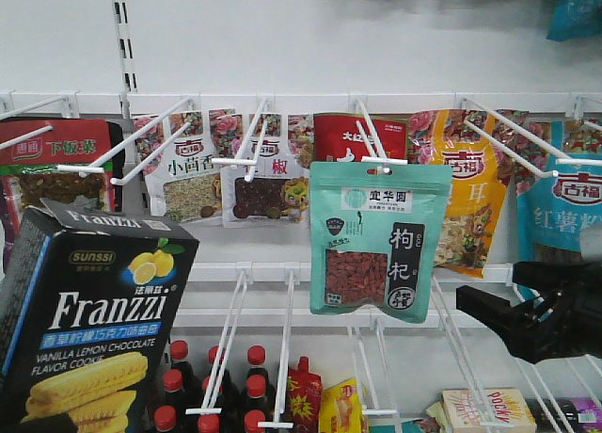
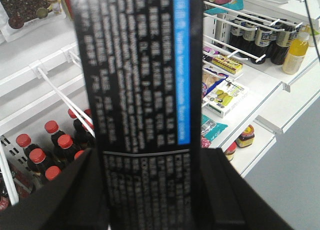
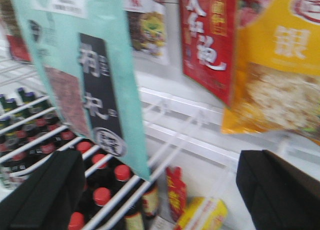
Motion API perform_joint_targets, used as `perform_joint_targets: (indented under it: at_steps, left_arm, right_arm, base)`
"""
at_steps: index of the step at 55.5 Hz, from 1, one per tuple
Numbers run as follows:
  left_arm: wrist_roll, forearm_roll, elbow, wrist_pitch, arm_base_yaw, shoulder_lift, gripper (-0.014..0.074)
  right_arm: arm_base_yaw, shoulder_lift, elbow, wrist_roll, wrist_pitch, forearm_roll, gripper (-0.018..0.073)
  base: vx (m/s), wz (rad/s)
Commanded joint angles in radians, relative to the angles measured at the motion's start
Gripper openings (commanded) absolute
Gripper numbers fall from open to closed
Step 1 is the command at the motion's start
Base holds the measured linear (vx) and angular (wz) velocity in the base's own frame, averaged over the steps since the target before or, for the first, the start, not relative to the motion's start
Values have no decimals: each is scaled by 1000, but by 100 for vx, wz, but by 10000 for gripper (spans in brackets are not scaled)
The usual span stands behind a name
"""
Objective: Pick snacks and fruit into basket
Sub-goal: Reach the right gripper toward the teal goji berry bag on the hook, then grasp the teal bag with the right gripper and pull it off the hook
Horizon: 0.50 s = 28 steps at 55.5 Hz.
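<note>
The black Franzzi cookie box [image 1: 94, 320] with a blue edge fills the lower left of the front view. In the left wrist view this box [image 2: 145, 90] stands between the black fingers [image 2: 65, 195], and my left gripper [image 2: 155, 190] is shut on it. The mint-green goji pouch [image 1: 378, 240] hangs on a white hook at the middle of the shelf wall. My right gripper [image 1: 489, 311] hovers to its lower right, open and apart from it. In the right wrist view the pouch [image 3: 75, 65] hangs above and left of the open right gripper [image 3: 157, 190]. The basket and the fruit are out of view.
Long white hooks [image 1: 235, 339] stick out towards me. Red-capped dark bottles [image 1: 216, 386] stand on the shelf below. A red pouch [image 3: 210, 40] hangs behind and above the green one, and a yellow-orange pouch [image 3: 280, 75] hangs right of it. A Pocky box [image 1: 489, 409] lies at the lower right.
</note>
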Motion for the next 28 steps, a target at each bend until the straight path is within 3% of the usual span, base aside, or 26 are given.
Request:
perform_joint_targets:
  at_steps: [1,6,28]
  left_arm:
    - [-1,-8,-36,-89,-4,-7,40]
    - [-1,-8,-36,-87,-4,-7,40]
    - [-1,-8,-36,-87,-4,-7,40]
  right_arm:
    - [-7,24,-71,-27,167,103,658]
    - [-7,86,-122,-26,274,103,653]
    - [-4,294,-317,-22,424,103,629]
  base:
    - [0,0]
    - [0,0]
    - [0,0]
